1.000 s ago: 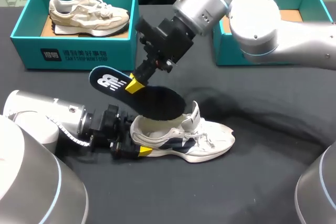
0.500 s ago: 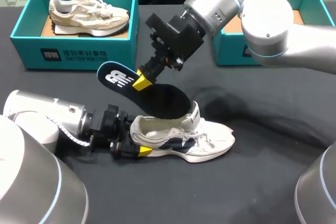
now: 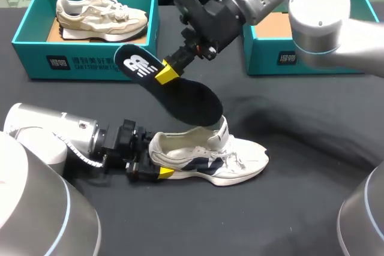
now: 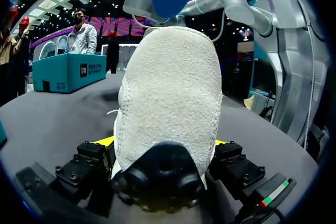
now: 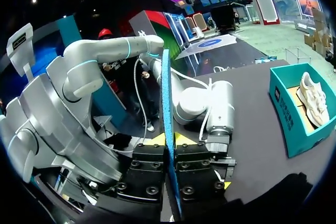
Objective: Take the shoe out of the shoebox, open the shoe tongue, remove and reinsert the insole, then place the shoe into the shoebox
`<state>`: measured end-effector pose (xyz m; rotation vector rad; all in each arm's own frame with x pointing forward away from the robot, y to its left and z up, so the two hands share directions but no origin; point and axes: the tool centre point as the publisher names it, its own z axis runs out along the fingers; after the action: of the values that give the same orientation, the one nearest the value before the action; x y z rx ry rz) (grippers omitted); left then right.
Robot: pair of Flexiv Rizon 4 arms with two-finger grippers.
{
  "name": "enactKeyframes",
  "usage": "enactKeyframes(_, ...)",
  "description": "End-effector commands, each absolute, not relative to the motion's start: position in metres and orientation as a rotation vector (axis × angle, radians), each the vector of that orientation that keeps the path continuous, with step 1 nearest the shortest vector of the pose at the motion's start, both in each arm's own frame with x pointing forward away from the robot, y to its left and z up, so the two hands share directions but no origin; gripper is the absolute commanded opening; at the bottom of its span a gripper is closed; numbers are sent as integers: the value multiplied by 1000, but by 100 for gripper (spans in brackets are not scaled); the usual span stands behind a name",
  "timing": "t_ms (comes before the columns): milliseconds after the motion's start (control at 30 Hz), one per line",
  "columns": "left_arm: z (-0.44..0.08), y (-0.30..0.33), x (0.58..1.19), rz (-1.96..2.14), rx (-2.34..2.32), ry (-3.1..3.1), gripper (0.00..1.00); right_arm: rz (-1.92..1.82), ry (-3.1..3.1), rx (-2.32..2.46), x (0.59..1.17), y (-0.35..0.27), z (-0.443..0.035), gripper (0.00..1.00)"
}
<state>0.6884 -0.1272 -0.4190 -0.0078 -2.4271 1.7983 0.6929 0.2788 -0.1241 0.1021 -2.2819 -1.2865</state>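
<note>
Left gripper (image 3: 155, 160): clamped on heel of white fabric sneaker (image 3: 207, 157), at its 9 o'clock end.
Right gripper (image 3: 168, 74): pinching dark navy foam insole (image 3: 192, 103), airborne at sneaker's 11 o'clock.

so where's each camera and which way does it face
Head view: fixed above and behind the robot, looking down on the table; both arms show, left gripper on the heel of the white shoe, right gripper holding the insole over it.
Left wrist view: on that wrist, looking along its fingers at the heel clamped between them.
Right wrist view: on that wrist, looking along its fingers; insole edge-on between them, teal shoebox beyond.
Shared: head and left wrist, the white shoe; head and right wrist, the insole and shoebox.
</note>
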Motion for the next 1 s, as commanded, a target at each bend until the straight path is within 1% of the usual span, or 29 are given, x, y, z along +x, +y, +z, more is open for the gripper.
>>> enactKeyframes(33, -423, -128, 689, 1797, -7, -2429, 0, -1487, -2210, 17, 677, 256, -132, 0)
enactKeyframes(433, -423, -128, 689, 1797, -7, -2429, 0, -1487, -2210, 17, 677, 256, -132, 0)
enactKeyframes(700, -423, -128, 689, 1797, -7, -2429, 0, -1611, -2201, -302, 669, 215, -107, 0)
enactKeyframes(833, -423, -128, 689, 1797, -7, -2429, 0, -1786, -2083, -464, 662, 188, -96, 0)
enactKeyframes(1000, -423, -128, 689, 1797, -7, -2429, 0, -1786, -2083, -464, 662, 188, -96, 0)
